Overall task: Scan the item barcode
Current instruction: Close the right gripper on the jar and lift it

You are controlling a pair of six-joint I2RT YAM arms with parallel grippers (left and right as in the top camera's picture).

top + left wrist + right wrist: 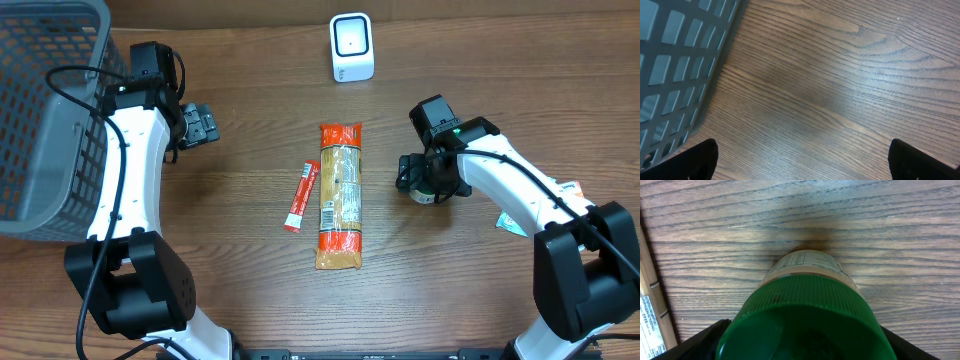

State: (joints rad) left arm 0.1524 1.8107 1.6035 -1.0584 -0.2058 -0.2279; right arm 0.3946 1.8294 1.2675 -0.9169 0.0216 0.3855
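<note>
Right gripper (426,186) is clamped on the green-lidded jar (805,305). From the wrist view its two dark fingers (702,342) press against either side of the ribbed green lid, which fills the whole span between them. A pale label shows just beyond the lid, and the jar casts a dark shadow on the wooden table (250,290). From overhead the jar is right of centre, just beside the long orange pasta packet (340,195) but not touching it.

Over on the other side, the left gripper (203,126) stands wide open with nothing between its fingertips but bare wood grain. It is right next to the grey mesh basket (40,120), whose wall fills the corner of the left wrist view.

A slim red sachet (301,196) lies just left of the pasta packet, roughly parallel to it. The white scanner (352,47) is at the far edge of the table, well apart from the jar. A small pale packet (511,226) peeks out from under the right arm.
</note>
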